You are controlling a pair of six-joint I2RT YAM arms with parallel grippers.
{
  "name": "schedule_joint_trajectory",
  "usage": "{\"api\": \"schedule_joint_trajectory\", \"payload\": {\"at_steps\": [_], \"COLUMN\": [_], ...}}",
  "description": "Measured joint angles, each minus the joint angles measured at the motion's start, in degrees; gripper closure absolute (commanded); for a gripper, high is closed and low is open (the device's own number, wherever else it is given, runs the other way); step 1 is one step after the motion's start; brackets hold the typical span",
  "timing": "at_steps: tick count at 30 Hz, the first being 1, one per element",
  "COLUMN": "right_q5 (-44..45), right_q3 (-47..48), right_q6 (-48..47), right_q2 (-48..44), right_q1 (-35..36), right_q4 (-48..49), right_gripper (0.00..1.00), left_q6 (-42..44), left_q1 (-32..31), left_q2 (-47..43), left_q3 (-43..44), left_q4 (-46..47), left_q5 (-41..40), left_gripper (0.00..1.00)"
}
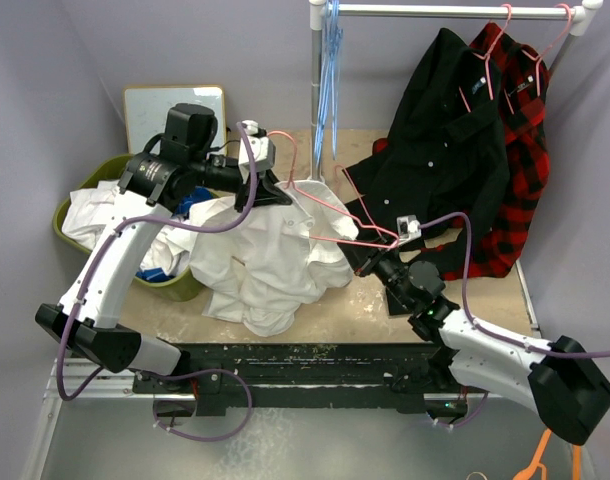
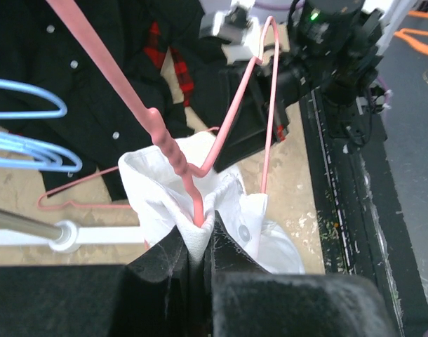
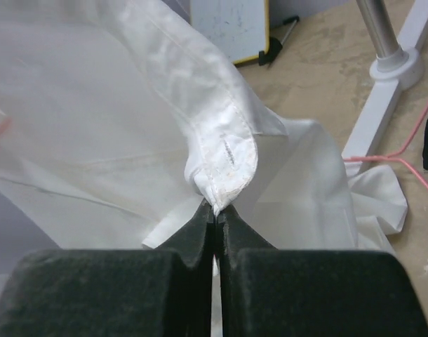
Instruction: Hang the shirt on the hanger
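Observation:
The white shirt (image 1: 275,255) hangs bunched between both grippers over the table's middle. The pink hanger (image 1: 337,207) runs slanting across its top, partly inside the fabric. My left gripper (image 1: 275,192) is shut on a fold of the shirt (image 2: 165,186). The hanger's twisted neck (image 2: 173,156) runs down into that same pinch (image 2: 198,225). My right gripper (image 1: 363,258) is shut on a stitched edge of the shirt (image 3: 224,151), with only a sliver of cloth between the jaws (image 3: 217,209). A stretch of hanger wire (image 3: 382,159) shows at the right.
A green bin (image 1: 181,284) with white clothes stands at the left, a whiteboard (image 1: 175,100) behind it. The white rack pole (image 1: 317,90) carries blue hangers (image 1: 332,60), a black shirt (image 1: 455,130) and a red plaid shirt (image 1: 530,170). An orange hanger (image 1: 540,465) lies below.

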Motion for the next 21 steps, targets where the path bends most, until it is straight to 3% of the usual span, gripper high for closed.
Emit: {"api": "schedule_joint_trajectory", "payload": {"at_steps": [8, 16, 21], "right_q5": [2.84, 8.7, 9.77], "right_q3": [-1.95, -2.43, 3.67], "right_q6": [-0.11, -2.4, -5.29], "right_q2": [-14.16, -29.35, -33.14], "right_q1": [0.0, 0.04, 0.11], "right_q4": [-5.11, -23.21, -34.67], "right_gripper": [1.0, 1.0, 1.0], "left_q6": [5.64, 14.91, 19.02], "left_q1": [0.0, 0.0, -0.42], "left_q2": [-0.7, -2.03, -2.05], "left_q3": [-0.85, 0.0, -0.48], "left_q4": [-2.6, -9.33, -10.73], "left_q5": [-12.79, -20.31, -24.92], "left_gripper": [1.0, 1.0, 1.0]}}
